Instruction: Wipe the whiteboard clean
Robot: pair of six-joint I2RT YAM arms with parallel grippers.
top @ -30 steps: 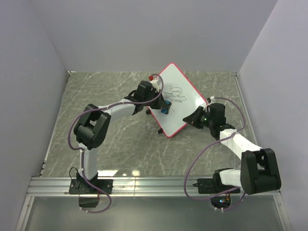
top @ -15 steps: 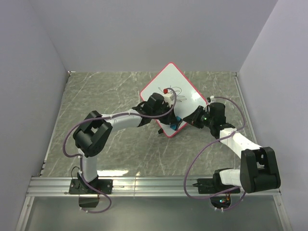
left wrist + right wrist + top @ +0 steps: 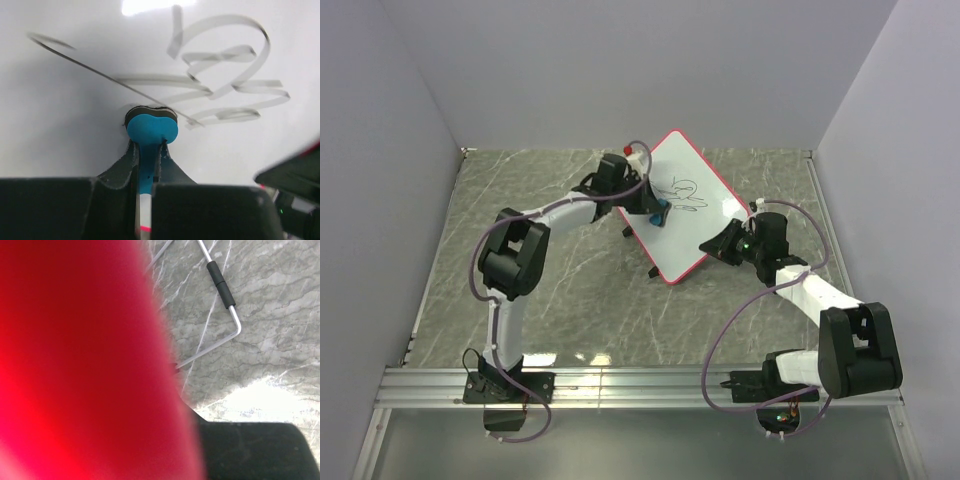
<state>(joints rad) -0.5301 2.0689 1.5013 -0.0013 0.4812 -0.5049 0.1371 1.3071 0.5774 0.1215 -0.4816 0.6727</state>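
The whiteboard (image 3: 695, 222), white with a thin pink-red frame, stands tilted on the marble table with a black scribble (image 3: 684, 192) on its upper part. My left gripper (image 3: 657, 211) is shut on a small blue eraser (image 3: 661, 215) pressed against the board's left part, just left of the scribble. In the left wrist view the eraser (image 3: 151, 129) touches the white surface (image 3: 65, 115) below the scribble lines (image 3: 225, 95). My right gripper (image 3: 717, 244) is shut on the board's lower right edge. The blurred red frame (image 3: 85, 360) fills the right wrist view beside a black finger (image 3: 250, 450).
A wire stand leg with a black foot sleeve (image 3: 221, 285) rests on the grey marble table (image 3: 540, 290) behind the board. Grey walls (image 3: 410, 150) close the table on three sides. An aluminium rail (image 3: 640, 380) runs along the near edge.
My left gripper swept with the eraser down to the board's lower corner and back up to its left part. The board shifted slightly. The scribble still shows.
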